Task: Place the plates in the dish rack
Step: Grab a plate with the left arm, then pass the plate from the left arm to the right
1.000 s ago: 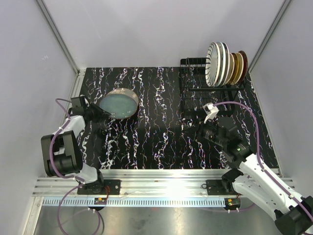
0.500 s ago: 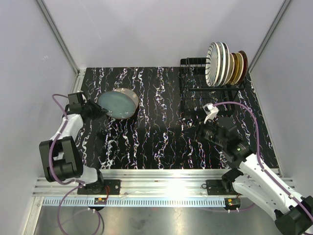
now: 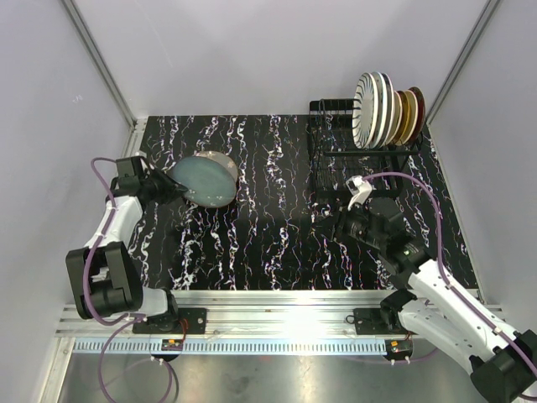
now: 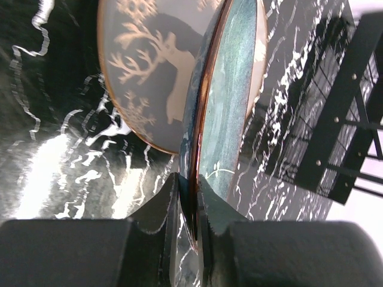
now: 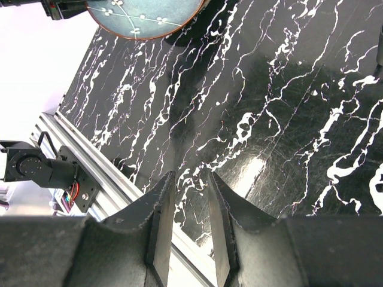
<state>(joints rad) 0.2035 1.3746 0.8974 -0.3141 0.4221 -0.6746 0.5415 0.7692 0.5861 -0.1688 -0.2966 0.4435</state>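
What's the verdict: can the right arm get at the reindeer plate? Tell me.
Probably not yet: the left gripper holds the blue plate tilted over the reindeer plate, far across from the right gripper.

blue plate (image 4: pixel 230 95): 1 | reindeer plate (image 4: pixel 152 72): 1 | rack (image 3: pixel 325 153): 1 | racked plates (image 3: pixel 382 109): unclear
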